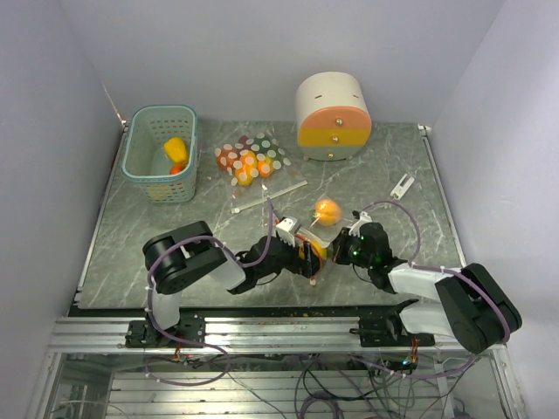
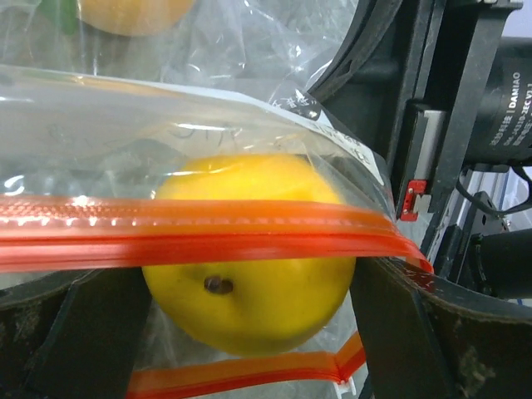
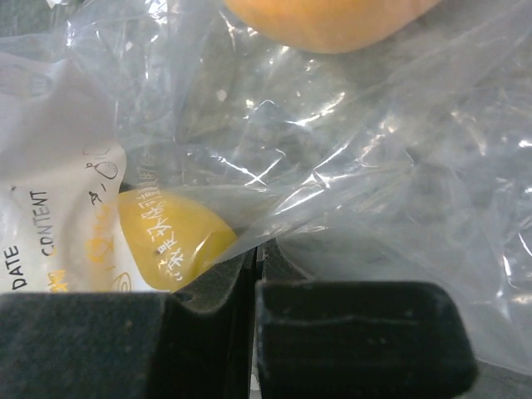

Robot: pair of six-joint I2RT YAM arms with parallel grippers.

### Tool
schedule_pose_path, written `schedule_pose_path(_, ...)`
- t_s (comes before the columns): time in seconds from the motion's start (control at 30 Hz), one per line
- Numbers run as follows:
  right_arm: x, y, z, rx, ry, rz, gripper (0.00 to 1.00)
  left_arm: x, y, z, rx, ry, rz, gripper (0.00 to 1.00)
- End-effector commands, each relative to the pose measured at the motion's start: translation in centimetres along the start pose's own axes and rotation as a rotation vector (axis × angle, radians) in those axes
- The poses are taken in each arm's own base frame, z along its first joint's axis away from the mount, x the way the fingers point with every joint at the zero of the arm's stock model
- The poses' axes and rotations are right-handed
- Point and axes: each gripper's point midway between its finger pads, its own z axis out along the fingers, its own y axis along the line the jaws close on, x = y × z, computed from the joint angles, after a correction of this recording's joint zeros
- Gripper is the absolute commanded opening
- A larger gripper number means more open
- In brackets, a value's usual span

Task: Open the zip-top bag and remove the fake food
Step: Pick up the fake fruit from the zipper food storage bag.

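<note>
The clear zip-top bag [image 1: 336, 220] lies at the table's middle, with an orange fake fruit [image 1: 327, 209] inside. My left gripper [image 2: 249, 341] stands open at the bag's mouth. A yellow fake fruit [image 2: 249, 258] fills the gap between its fingers [image 2: 399, 324]. The bag's orange zip strip [image 2: 191, 233] runs across the front of that fruit. My right gripper [image 3: 258, 266] is shut on a fold of the bag's clear plastic [image 3: 349, 166]. The yellow fruit [image 3: 170, 241] shows through the film beside it, and the orange fruit [image 3: 324, 21] lies further in. In the top view the two grippers, left [image 1: 307, 255] and right [image 1: 339, 247], meet at the bag's near end.
A teal basket [image 1: 140, 166] at the back left holds yellow and red pieces. A second, spotted bag of small items [image 1: 251, 157] lies beside it. A cream-and-orange round container [image 1: 333, 116] stands at the back. A white strip [image 1: 269, 196] and a white clip [image 1: 402, 185] lie on the table.
</note>
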Motion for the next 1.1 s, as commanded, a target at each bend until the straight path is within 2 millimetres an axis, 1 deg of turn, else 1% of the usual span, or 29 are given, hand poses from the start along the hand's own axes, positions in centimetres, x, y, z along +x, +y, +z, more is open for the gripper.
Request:
schedule_pose_path(0.0,0.0,1.3,-0.1,-0.051,-0.004,-0.016,0.00,-2.0,-2.4,0.9,0.089,-0.070,-0.016,0.99)
schedule_pose_path(0.07,0.3,1.3,-0.1,-0.052,-0.001,-0.014,0.00,-2.3,-2.7,1.0,0.092,-0.082,-0.021,0.99)
schedule_pose_path(0.1,0.5,1.2,-0.1,-0.052,0.001,-0.012,0.00,-2.6,-2.7,0.9,0.091,-0.091,-0.024,0.95)
schedule_pose_path(0.17,0.8,1.0,-0.2,-0.047,0.002,-0.008,0.00,-2.9,-2.7,0.5,0.088,-0.101,-0.024,0.81)
schedule_pose_path(0.23,0.9,0.7,-0.3,-0.034,0.002,-0.007,0.00,-3.0,-2.7,0.1,0.078,-0.100,-0.012,0.71)
schedule_pose_path(0.4,-0.3,0.4,-0.4,0.013,-0.027,-0.029,0.00,-3.6,-1.9,-1.8,0.005,-0.089,0.012,0.60)
schedule_pose_path(0.43,-0.6,0.2,-0.4,0.028,-0.035,-0.026,0.00,-3.9,-1.8,-2.4,-0.010,-0.089,0.008,0.58)
schedule_pose_path(0.47,-0.9,0.2,-0.4,0.034,-0.044,-0.023,0.00,-4.7,-2.1,-3.0,-0.020,-0.099,0.006,0.56)
schedule_pose_path(0.6,-1.1,0.1,0.0,0.043,-0.051,-0.010,0.00,-5.4,-2.0,-4.8,-0.100,-0.022,0.027,0.55)
schedule_pose_path(0.73,-1.0,0.1,0.5,0.040,-0.040,-0.007,0.00,-5.9,-0.7,-7.1,-0.251,0.093,0.095,0.55)
schedule_pose_path(0.8,-1.0,0.2,0.7,0.033,-0.039,-0.002,0.00,-6.5,-0.3,-8.5,-0.301,0.113,0.128,0.55)
schedule_pose_path(0.87,-1.1,0.3,0.8,0.027,-0.043,-0.001,0.00,-7.5,0.3,-9.9,-0.361,0.115,0.146,0.55)
schedule_pose_path(0.97,-1.0,0.2,0.8,0.026,-0.041,-0.001,0.00,-9.2,2.2,-12.5,-0.493,0.087,0.163,0.54)
schedule_pose_path(1.0,-0.9,0.3,0.8,0.026,-0.039,-0.001,0.00,-10.1,2.6,-13.2,-0.521,0.060,0.164,0.53)
schedule_pose_path(1.07,-0.8,0.2,0.8,0.024,-0.036,-0.001,0.00,-12.3,4.0,-14.7,-0.594,-0.010,0.157,0.50)
